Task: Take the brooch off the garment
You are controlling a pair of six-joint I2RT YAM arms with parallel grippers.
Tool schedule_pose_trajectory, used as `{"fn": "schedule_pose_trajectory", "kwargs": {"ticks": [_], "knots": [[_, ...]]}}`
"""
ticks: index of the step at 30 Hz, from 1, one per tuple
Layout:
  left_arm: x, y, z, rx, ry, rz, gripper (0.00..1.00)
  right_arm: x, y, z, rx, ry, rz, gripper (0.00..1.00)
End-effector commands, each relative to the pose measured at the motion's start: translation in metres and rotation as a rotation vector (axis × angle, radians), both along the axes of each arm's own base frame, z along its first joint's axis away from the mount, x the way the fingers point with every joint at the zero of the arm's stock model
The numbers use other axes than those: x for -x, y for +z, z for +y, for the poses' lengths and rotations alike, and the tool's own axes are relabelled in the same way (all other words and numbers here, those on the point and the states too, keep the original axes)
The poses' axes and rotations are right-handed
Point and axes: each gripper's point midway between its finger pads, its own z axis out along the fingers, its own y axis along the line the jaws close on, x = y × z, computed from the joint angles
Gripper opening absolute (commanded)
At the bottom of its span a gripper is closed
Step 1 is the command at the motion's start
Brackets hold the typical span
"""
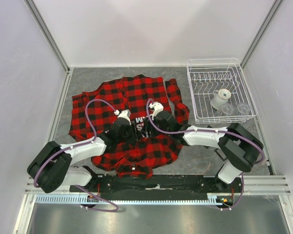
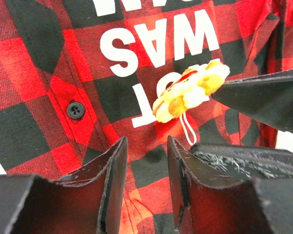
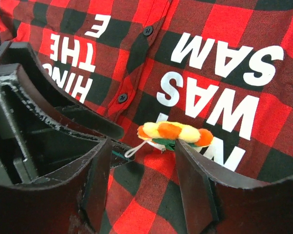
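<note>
The red-and-black plaid garment (image 1: 132, 92) lies spread on the table, its white lettering facing up. The brooch (image 2: 190, 90), a yellow, orange and red flower with a white loop, sits on the lettering. In the top view the arms hide it. My left gripper (image 1: 129, 127) is open and low over the cloth (image 2: 34, 97), with the brooch just ahead and to the right of its jaws (image 2: 145, 161). My right gripper (image 1: 154, 122) is open (image 3: 144, 151). Its right fingertip (image 3: 188, 156) touches the underside of the brooch (image 3: 176, 132), at the green leaf.
A white wire dish rack (image 1: 222, 73) stands at the back right, holding a white spool-like object (image 1: 219, 97) and clear glasses. The left gripper's fingers (image 3: 44, 102) crowd the right gripper's left side. A black shirt button (image 2: 75, 110) lies left of the brooch.
</note>
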Motion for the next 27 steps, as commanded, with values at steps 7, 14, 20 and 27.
{"fn": "schedule_pose_trajectory", "kwargs": {"ticks": [7, 14, 20, 27], "knots": [[0.006, 0.025, -0.002, 0.124, -0.003, -0.08, 0.45, -0.019, 0.061, 0.01, 0.044, 0.019, -0.096, 0.7], [0.02, 0.039, 0.015, 0.157, 0.039, -0.117, 0.45, -0.013, 0.03, 0.032, 0.021, 0.049, 0.04, 0.65], [0.023, 0.047, 0.026, 0.181, 0.079, -0.157, 0.44, 0.014, -0.001, 0.003, 0.087, 0.01, 0.088, 0.58], [0.024, 0.046, 0.024, 0.19, 0.073, -0.152, 0.43, 0.019, -0.01, -0.009, 0.265, -0.036, 0.005, 0.55]]}}
